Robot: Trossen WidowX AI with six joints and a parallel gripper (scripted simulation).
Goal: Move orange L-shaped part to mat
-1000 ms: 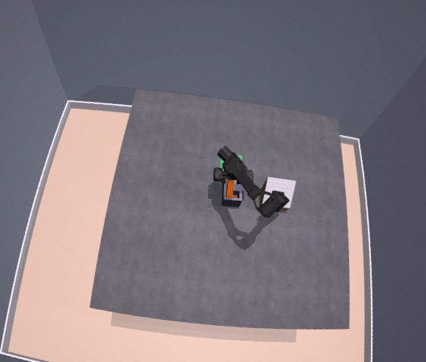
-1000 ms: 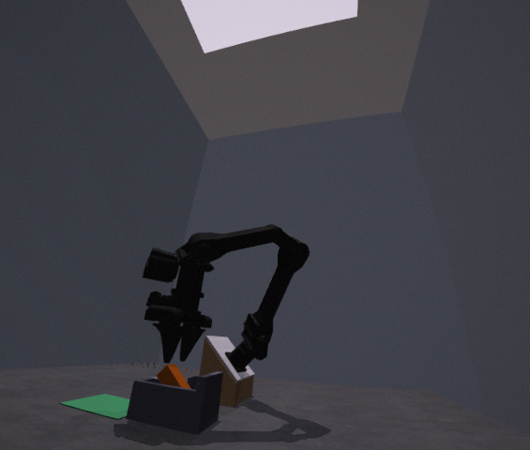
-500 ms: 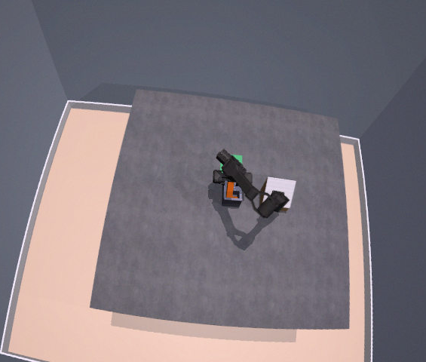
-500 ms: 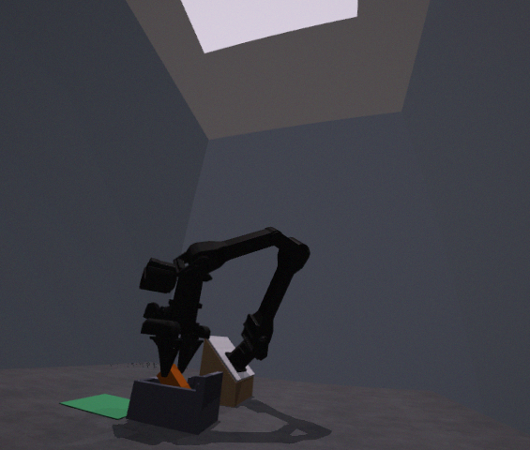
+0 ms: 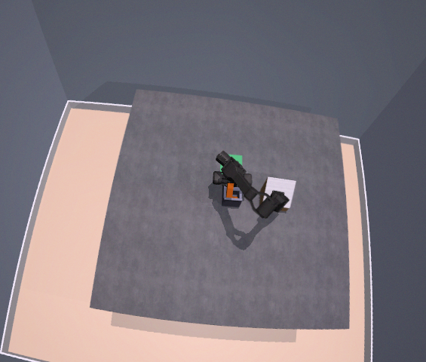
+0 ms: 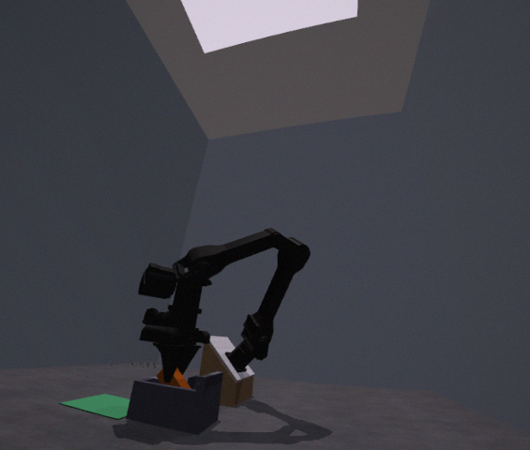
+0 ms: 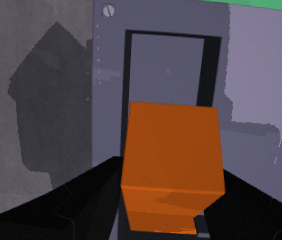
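Observation:
The orange part (image 5: pixel 230 191) (image 6: pixel 181 380) (image 7: pixel 173 145) is tilted in the grey tray (image 5: pixel 231 203) (image 6: pixel 173 408) (image 7: pixel 107 100). Its straight end stands up above the pocket rim, and its L-shaped end is low in the pocket, partly hidden in the wrist view. My gripper (image 5: pixel 231 182) (image 6: pixel 175 377) (image 7: pixel 162 170) points down over the tray and is shut on the raised end, with one finger against each side. The green mat (image 5: pixel 237 158) (image 6: pixel 98 404) (image 7: pixel 246 2) lies flat beside the tray, beyond the raised end; the arm covers part of it in the top view.
A wooden block with a sloped white top (image 5: pixel 280 185) (image 6: pixel 219 344) stands to the right of the tray, under the arm's base. The tray's walls rise around the pocket close to the fingers. The dark table top (image 5: pixel 189 253) reaches out around them all.

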